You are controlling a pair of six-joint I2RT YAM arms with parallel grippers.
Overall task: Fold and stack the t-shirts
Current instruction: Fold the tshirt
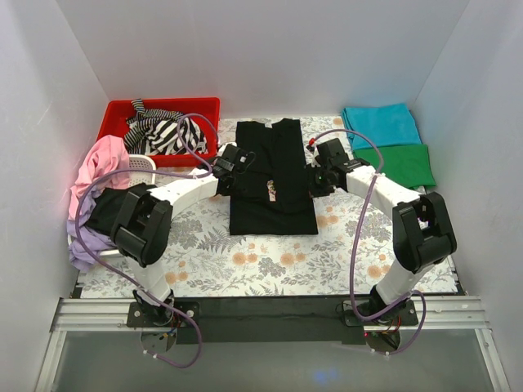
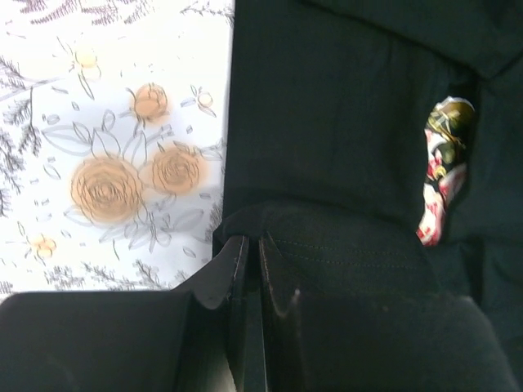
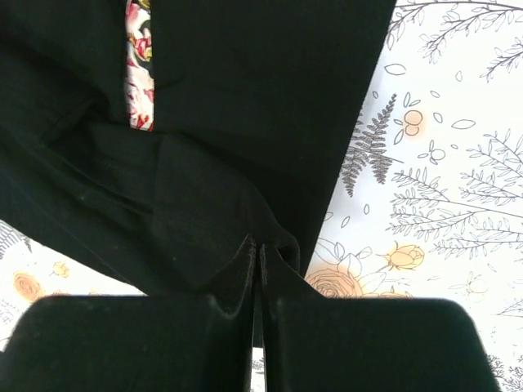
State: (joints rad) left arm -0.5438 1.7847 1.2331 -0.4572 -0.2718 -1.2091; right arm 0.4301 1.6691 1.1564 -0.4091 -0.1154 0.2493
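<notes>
The black t-shirt (image 1: 274,175) lies flat in the middle of the table (image 1: 270,265), folded into a long narrow rectangle that runs from the near side toward the far wall. A sliver of its rose print (image 1: 269,190) shows through a fold near the centre. The left claw (image 1: 227,168) sits at the shirt's left edge. In the left wrist view this claw (image 2: 252,247) is pressed together on a raised ridge of the black cloth (image 2: 327,122), right where the shirt's edge meets the flowered table cover, with the print (image 2: 441,163) peeking from a fold off to one side. The right claw (image 1: 317,176) sits at the opposite, right edge. Its own camera shows this claw (image 3: 258,250) pinching a small tuck of the same cloth (image 3: 245,82) just beside the shirt's border, and a strip of the print (image 3: 139,65) is visible farther up. At the far right corner a folded teal t-shirt (image 1: 382,124) lies flat, and a folded green t-shirt (image 1: 400,163) lies just nearer, its far edge meeting the teal one. At the far left a red bin (image 1: 155,106) holds a crumpled striped t-shirt (image 1: 167,135). Beside it a white basket (image 1: 143,166) has a pink t-shirt (image 1: 102,163) draped over its side, and a lilac t-shirt (image 1: 82,245) hangs lower down.
</notes>
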